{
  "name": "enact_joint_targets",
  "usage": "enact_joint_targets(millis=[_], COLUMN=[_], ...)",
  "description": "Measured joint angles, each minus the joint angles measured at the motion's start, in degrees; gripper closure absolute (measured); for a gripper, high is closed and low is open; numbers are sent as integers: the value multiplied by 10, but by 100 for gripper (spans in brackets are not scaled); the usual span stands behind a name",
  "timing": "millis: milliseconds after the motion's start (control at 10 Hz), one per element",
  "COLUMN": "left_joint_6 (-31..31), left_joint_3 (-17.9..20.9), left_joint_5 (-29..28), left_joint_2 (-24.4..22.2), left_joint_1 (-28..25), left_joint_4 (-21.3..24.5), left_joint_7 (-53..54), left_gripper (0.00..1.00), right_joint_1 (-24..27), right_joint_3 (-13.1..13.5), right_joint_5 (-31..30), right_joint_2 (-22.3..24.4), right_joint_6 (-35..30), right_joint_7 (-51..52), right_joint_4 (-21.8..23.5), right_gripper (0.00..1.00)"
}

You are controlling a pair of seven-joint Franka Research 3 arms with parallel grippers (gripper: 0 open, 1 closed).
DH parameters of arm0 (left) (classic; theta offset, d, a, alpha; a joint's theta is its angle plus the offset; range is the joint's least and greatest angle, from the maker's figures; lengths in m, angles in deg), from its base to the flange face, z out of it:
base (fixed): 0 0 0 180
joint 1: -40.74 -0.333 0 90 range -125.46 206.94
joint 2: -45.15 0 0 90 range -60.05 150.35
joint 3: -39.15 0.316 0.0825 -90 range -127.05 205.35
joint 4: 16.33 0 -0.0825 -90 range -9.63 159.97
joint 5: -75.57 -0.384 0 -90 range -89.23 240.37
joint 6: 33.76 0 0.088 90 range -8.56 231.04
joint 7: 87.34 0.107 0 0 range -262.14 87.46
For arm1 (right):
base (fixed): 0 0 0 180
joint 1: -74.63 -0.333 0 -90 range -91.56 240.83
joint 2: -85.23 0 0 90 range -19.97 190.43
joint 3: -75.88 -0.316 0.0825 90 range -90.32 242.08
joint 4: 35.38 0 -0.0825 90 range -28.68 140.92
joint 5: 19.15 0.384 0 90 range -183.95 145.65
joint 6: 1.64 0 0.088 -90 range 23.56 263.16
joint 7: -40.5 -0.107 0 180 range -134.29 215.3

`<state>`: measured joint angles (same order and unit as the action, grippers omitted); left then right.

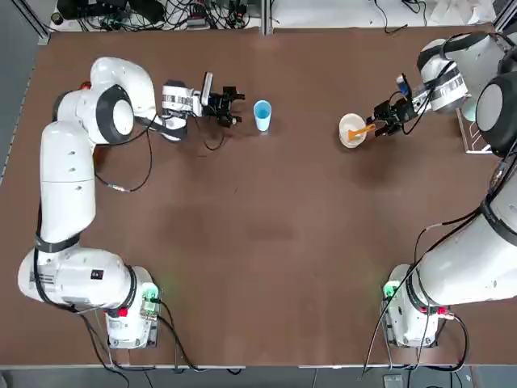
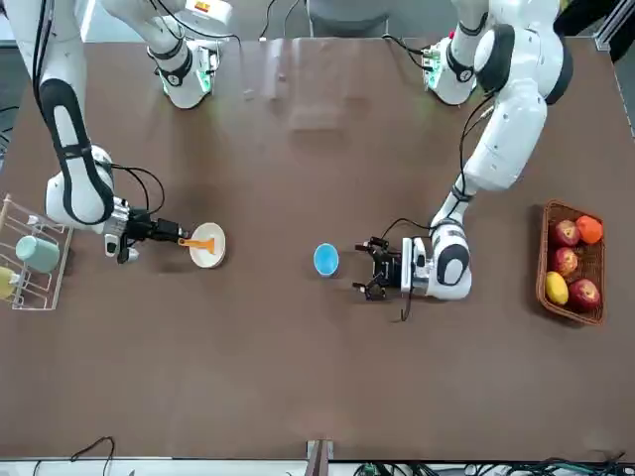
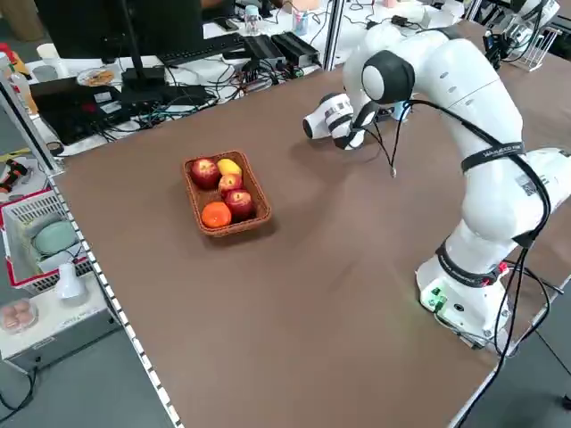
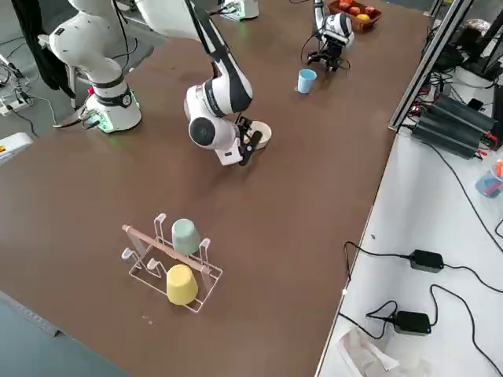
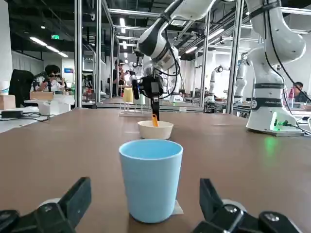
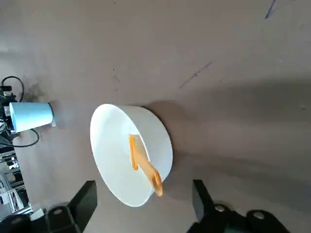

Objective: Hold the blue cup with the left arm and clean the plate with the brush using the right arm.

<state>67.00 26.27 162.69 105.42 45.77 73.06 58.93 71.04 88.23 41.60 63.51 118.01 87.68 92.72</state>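
Note:
The blue cup stands upright on the brown table, left of centre at the far side. My left gripper lies low just to its left, open, with the cup in front of its two spread fingers and not touched. The plate sits to the right of the cup. The brush rests in it, its orange handle sticking out over the rim toward my right gripper. That gripper is open, its fingers on either side of the handle end without gripping it.
A wire rack holding a teal-green cup and a yellow cup stands near the right edge, beyond my right arm. A basket of fruit sits at the left edge. A person stands in the background of the left wrist view.

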Motion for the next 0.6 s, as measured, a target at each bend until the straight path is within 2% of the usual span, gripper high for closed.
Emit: enact_joint_targets(millis=[200,400,600], left_joint_6=[0,4,8], left_joint_3=[4,5,5], left_joint_5=[11,17,24], left_joint_2=[14,18,18], left_joint_1=[19,32,40], left_joint_4=[-2,-3,-3], left_joint_7=[0,0,0], left_gripper=[1,1,1], right_joint_1=[-13,-17,-16], right_joint_3=[0,0,1], right_joint_5=[8,10,10], right_joint_2=[-4,-10,-15], right_joint_6=[10,13,14], right_joint_7=[0,5,25], right_joint_4=[0,0,0], right_gripper=[15,24,24])
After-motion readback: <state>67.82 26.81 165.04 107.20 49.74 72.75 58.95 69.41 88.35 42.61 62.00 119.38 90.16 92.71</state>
